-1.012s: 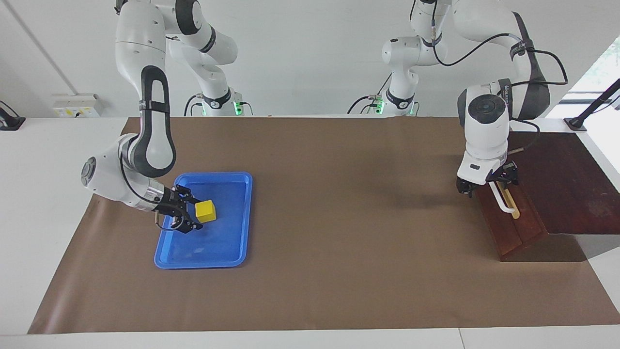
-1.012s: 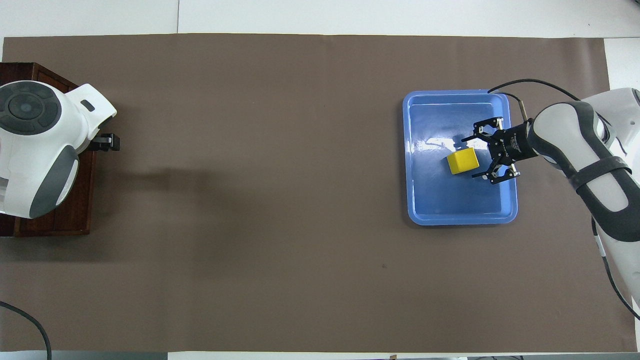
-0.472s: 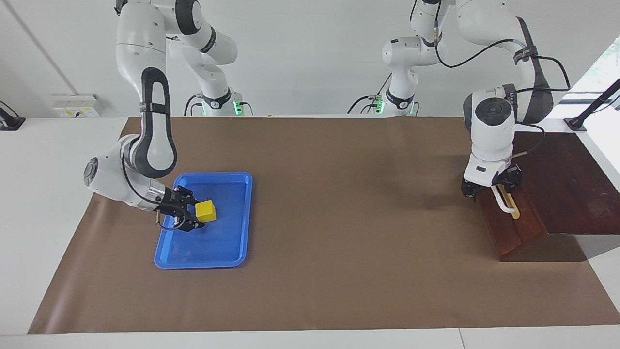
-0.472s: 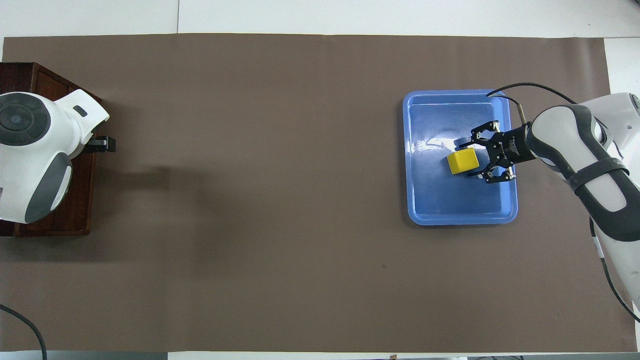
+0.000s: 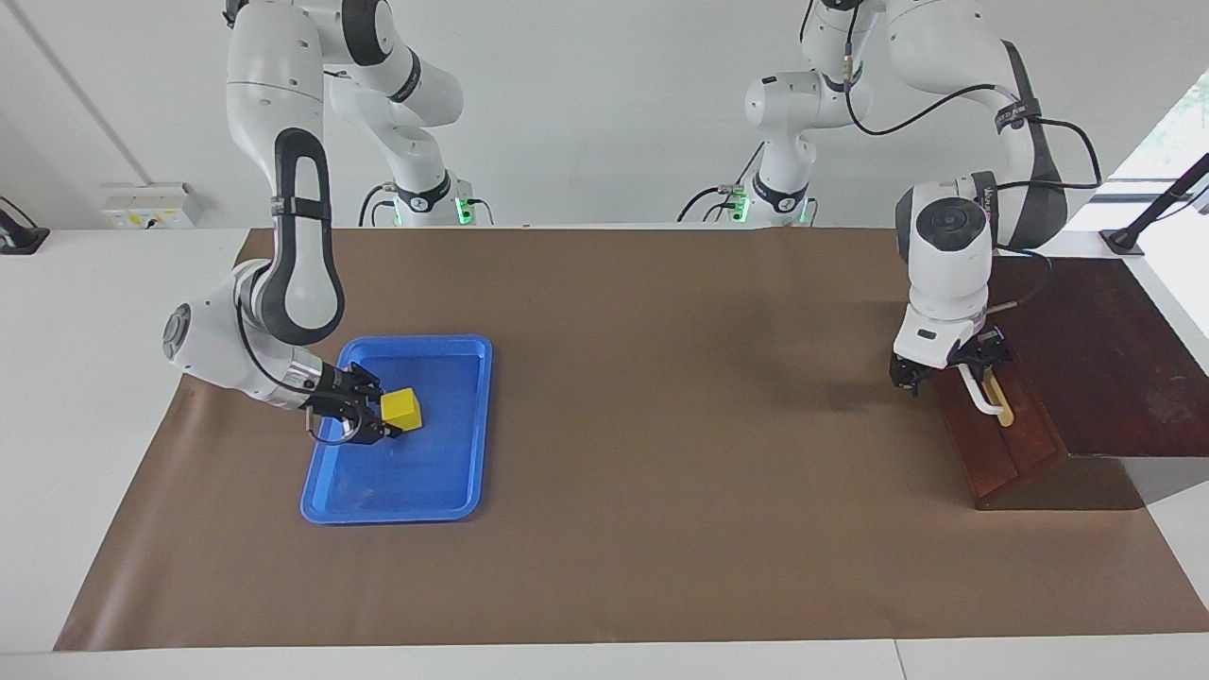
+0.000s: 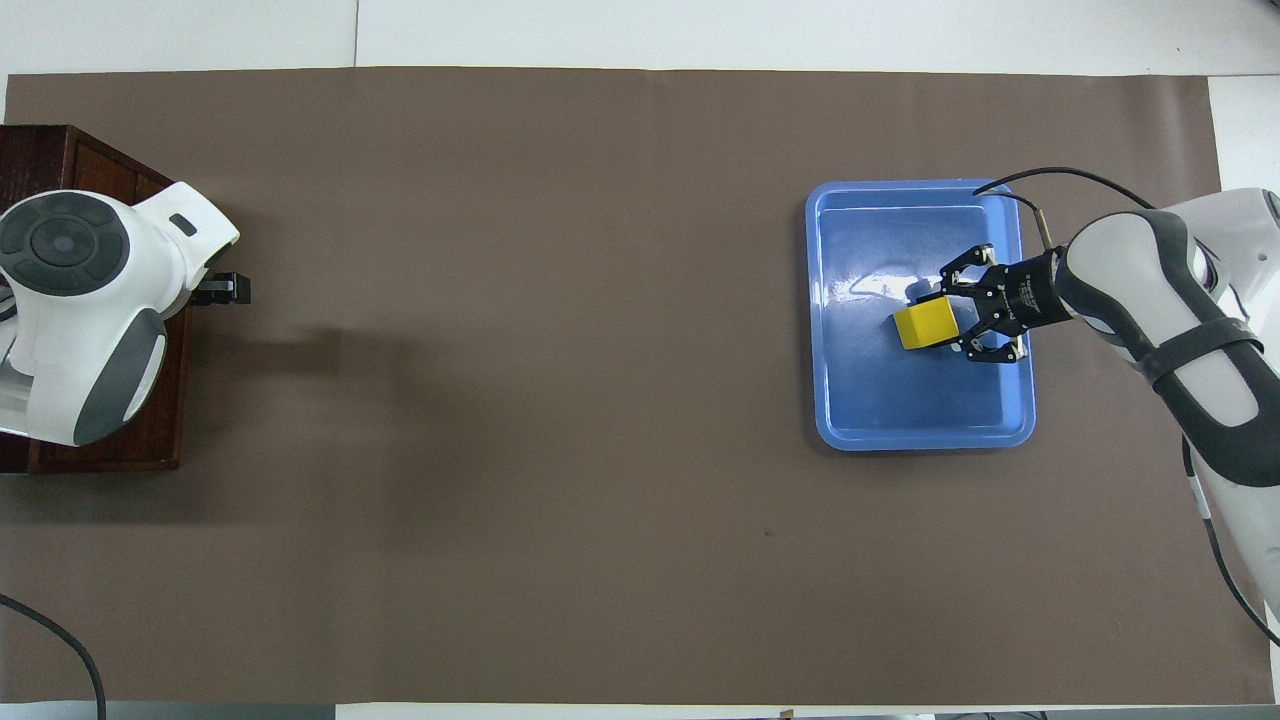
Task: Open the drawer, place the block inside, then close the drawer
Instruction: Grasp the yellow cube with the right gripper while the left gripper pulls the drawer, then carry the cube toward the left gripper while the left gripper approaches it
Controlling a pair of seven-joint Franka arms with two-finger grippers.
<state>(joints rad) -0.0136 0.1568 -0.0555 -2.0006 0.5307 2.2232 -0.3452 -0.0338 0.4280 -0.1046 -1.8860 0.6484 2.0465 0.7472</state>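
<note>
The yellow block [image 5: 401, 409] rests in the blue tray [image 5: 444, 482] toward the right arm's end of the table. My right gripper [image 5: 383, 420] is low in the tray, its fingers drawn in against the block's sides; the overhead view shows the block [image 6: 922, 325] between them. The dark wooden drawer [image 5: 1001, 453] is closed, at the left arm's end. My left gripper [image 5: 947, 366] hangs open at the drawer front, its fingers astride the robot-side end of the white handle [image 5: 984, 395]. In the overhead view my left hand hides the handle; one finger [image 6: 225, 290] shows.
The dark wooden cabinet top [image 5: 1105, 359] runs from the drawer to the table's end. A brown mat [image 5: 661, 425] covers the table between the tray and the drawer. A cable [image 6: 60, 640] hangs from the left arm.
My right gripper's fingers have narrowed from wide open to the block's sides; the block has not moved. My left hand shifted slightly at the handle. The drawer stays closed.
</note>
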